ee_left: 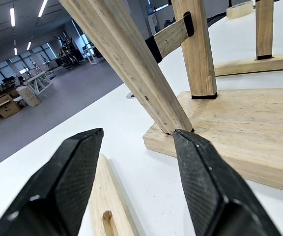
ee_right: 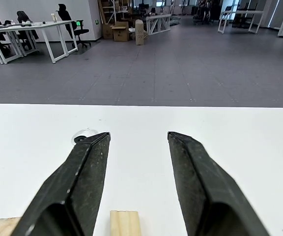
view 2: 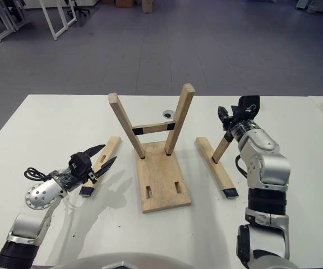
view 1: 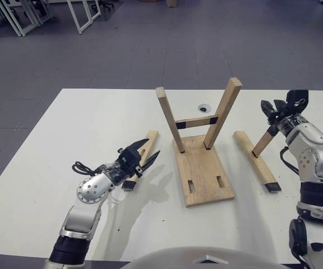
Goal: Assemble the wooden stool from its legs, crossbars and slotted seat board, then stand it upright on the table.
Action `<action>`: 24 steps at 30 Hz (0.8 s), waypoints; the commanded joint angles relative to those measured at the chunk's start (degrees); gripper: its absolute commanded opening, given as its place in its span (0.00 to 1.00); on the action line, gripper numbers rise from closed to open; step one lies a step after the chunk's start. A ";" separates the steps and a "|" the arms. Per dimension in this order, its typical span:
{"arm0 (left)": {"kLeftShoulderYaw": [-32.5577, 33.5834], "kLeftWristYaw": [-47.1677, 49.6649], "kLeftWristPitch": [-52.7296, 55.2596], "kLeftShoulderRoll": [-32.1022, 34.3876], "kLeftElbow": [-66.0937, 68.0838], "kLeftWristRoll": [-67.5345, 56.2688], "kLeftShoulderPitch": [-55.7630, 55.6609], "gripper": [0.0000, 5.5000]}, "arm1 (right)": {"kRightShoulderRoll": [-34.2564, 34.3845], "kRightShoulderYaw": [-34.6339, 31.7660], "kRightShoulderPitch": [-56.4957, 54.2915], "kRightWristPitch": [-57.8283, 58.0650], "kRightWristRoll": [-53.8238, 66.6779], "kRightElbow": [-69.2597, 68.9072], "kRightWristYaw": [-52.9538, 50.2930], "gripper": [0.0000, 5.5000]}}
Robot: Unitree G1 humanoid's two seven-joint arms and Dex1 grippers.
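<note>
**Both grippers spread, each beside a loose part of the half-built stool**

The seat board (view 1: 203,168) lies flat on the white table (view 1: 66,145), in the middle of the head view. Two legs stand in its far slots and lean apart like a V: the left leg (view 1: 169,117) and the right leg (view 1: 223,112). A crossbar (view 1: 195,122) with black ends joins them about halfway up. The two near slots (view 1: 190,186) of the board are open. A round hole (view 1: 205,107) sits in the table just behind the V.

At the lower left of the head view, the left gripper (view 1: 153,146) is low over the table with its fingers spread. A loose leg (view 1: 150,139) lies flat under them, running lengthwise between the two fingertips. The seat board is just to its right. The fingers do not touch the wood.

On the right, a flat leg (view 1: 257,159) lies on the table beside the seat board but apart from it. A slanted stick (view 1: 264,141) rises from the flat leg toward the upper right. The right gripper (ee_right: 139,135) hangs at the top end of this stick, fingers apart. In the right wrist view the flat leg's far end shows in the gap between the fingers, touching neither.
</note>
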 commanded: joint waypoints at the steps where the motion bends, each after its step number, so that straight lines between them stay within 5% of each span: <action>1: 0.35 0.71 -0.51 -0.10 -0.02 0.75 0.91 0.48 | 0.16 -5.23 -4.79 5.02 5.77 -10.20 -2.08 0.39; 9: 0.34 1.64 -1.76 -0.55 0.08 0.98 2.39 0.48 | -0.04 -12.45 8.73 2.25 10.98 -16.57 3.30 0.39; 17: 1.20 1.45 -2.47 -0.32 0.57 0.86 3.93 0.48 | 2.03 -10.99 34.68 -14.94 6.32 -12.65 16.00 0.69; 24: 1.07 1.33 -2.50 -0.46 0.81 0.98 4.23 0.48 | 1.75 -6.56 39.64 -21.00 5.13 -11.09 17.80 0.89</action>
